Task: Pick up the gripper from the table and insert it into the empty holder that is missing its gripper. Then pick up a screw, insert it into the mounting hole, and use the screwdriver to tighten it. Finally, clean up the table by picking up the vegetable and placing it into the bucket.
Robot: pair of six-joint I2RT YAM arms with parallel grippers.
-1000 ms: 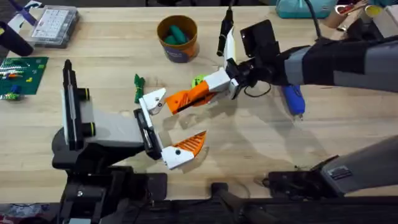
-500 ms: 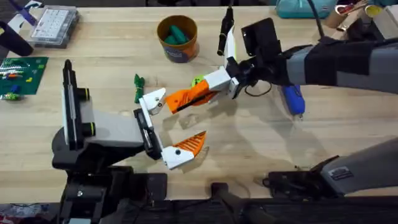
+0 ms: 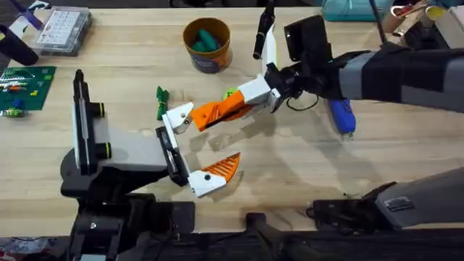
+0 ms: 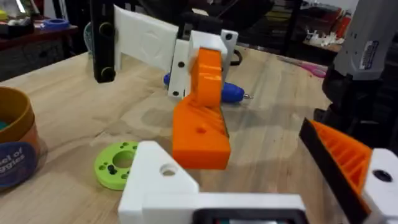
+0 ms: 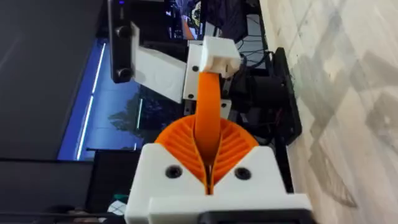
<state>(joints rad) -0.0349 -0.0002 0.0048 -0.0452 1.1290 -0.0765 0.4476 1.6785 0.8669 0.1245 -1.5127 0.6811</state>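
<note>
My right gripper point(image 3: 255, 96) is shut on the orange gripper point(image 3: 221, 110), held well above the middle of the table. The piece's wide end is at the white holder point(image 3: 178, 116) on my left arm; whether it is seated I cannot tell. In the left wrist view the orange gripper point(image 4: 202, 118) stands just behind the holder point(image 4: 158, 180). In the right wrist view my pads point(image 5: 180, 146) clamp the orange gripper point(image 5: 208, 118). My left gripper point(image 3: 196, 145) is open, its twin bracket carrying a ribbed orange finger point(image 3: 221, 168). The dark-green vegetable point(image 3: 161, 101) lies left of the holder. The blue screwdriver point(image 3: 342, 116) lies to the right. The bucket point(image 3: 206, 45) stands at the back.
A lime-green disc point(image 3: 230, 93) lies behind the orange piece. A teal-green piece point(image 3: 206, 39) sits inside the bucket. A clear parts box point(image 3: 64, 29) and a green board point(image 3: 25, 85) sit at the far left. A black tool point(image 3: 261, 35) lies at the back.
My right arm has barely moved. The left arm has not moved.
</note>
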